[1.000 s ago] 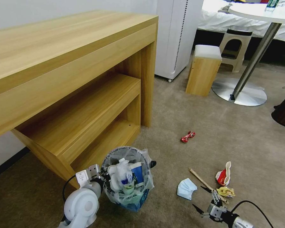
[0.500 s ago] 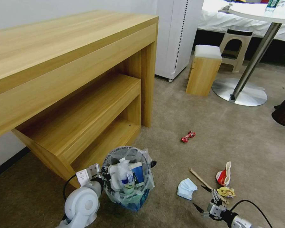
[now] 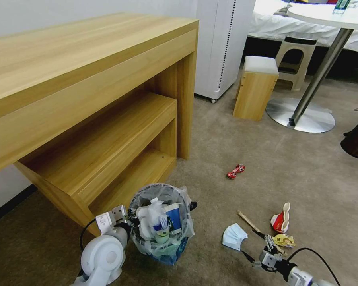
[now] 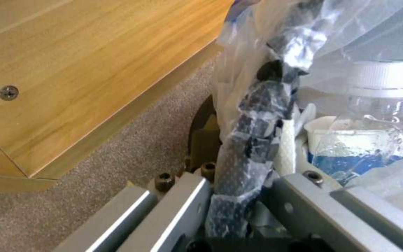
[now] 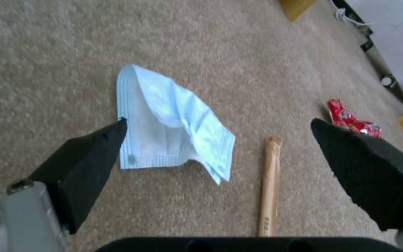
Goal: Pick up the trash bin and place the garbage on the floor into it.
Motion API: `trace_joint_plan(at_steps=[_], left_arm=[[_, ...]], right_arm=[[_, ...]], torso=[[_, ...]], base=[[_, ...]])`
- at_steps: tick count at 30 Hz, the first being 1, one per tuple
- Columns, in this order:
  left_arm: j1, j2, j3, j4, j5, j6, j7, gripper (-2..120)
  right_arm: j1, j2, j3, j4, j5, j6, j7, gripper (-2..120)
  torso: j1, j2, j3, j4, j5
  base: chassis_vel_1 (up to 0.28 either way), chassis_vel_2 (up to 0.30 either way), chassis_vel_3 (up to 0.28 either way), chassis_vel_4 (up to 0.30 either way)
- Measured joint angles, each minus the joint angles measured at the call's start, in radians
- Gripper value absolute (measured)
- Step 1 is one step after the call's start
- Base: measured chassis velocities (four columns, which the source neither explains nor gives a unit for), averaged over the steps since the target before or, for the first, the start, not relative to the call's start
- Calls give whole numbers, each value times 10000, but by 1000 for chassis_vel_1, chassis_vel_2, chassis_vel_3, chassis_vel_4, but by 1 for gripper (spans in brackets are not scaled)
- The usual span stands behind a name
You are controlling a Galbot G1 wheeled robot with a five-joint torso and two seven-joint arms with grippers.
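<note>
On the near left of the beige carpet (image 3: 290, 159), just in front of the wooden desk (image 3: 87, 79), the trash bin (image 3: 161, 222) sits held at its left rim by the left gripper (image 4: 236, 196). The left wrist view shows its 2 grey fingers (image 4: 178, 210) closed on the bag-wrapped wire rim, a grip that keeps the bin's mouth upright and facing the litter. Inside already lie a plastic bottle (image 4: 379, 115) and a blue-white paper cup (image 3: 172, 217), so the task looks partly done.

On the near right, the right gripper (image 3: 255, 250) hangs low over the floor with its 2 black fingers (image 5: 89, 157) spread wide and nothing between them. The spread brackets both a pale blue face mask (image 5: 173, 126) and a wooden stick (image 5: 269, 182), which suggests it is lining up on 1 of them; which, I cannot tell.

Other garbage lies apart: a red wrapper (image 3: 236, 171) farther off, a crushed red cup (image 3: 281, 219) and a yellow wrapper (image 3: 284, 240) to the right.
</note>
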Motion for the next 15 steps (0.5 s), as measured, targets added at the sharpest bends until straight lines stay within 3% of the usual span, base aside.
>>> trace_joint_plan(at_steps=[15], left_arm=[[42,-29,5,-38,-3,-9,1,0]], right_arm=[[848,595,-528,-977,-140,294,91,100]], torso=[[0,0,-1,0,1]], base=[[0,0,0,0]])
